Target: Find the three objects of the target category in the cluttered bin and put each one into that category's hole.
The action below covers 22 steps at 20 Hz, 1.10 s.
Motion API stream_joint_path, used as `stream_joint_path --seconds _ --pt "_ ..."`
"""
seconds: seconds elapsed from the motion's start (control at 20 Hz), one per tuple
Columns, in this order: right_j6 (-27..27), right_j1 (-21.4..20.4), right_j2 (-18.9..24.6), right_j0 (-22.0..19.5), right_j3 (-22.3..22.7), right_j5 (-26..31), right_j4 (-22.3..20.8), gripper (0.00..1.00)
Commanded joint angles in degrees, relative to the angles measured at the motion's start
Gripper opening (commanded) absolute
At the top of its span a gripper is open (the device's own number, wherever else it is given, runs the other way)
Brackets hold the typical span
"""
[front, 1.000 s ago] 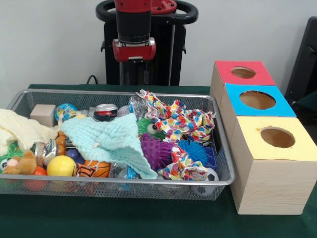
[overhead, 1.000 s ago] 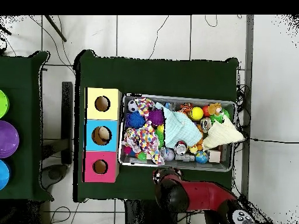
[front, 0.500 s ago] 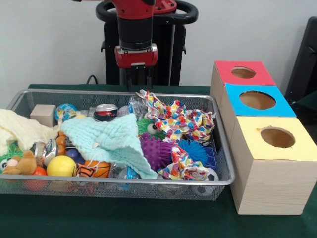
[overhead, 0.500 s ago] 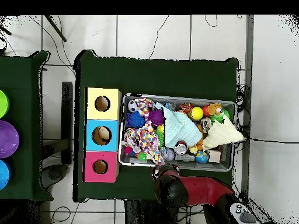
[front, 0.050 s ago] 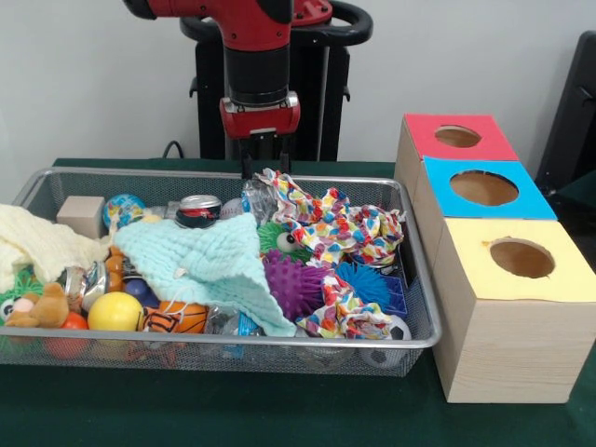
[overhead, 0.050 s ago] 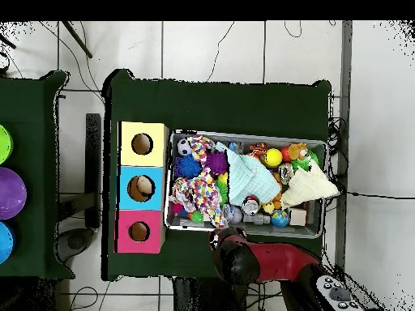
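Hovering above the bin's back rim, your gripper holds nothing. Its fingers are spread wide.

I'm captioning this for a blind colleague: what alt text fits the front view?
A red and black robot arm hangs over the far edge of a wire bin crammed with balls, cloths and cans. Beside the bin stand three wooden boxes with red, blue and yellow holed tops.

Green, purple and blue bowls, perhaps, on a side table.
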Motion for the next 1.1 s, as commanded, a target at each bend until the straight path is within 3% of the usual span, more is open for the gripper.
stream_joint_path --seconds 0.05,0.35,1.1 --pt "3.8 11.0 5.0 -0.2 -13.4 -3.4 -1.0 1.00" --pt "3.2 13.8 5.8 -0.9 -15.2 -4.7 -1.6 1.00" --pt "3.5 14.5 5.7 -1.1 -15.3 -6.7 -2.2 1.00"
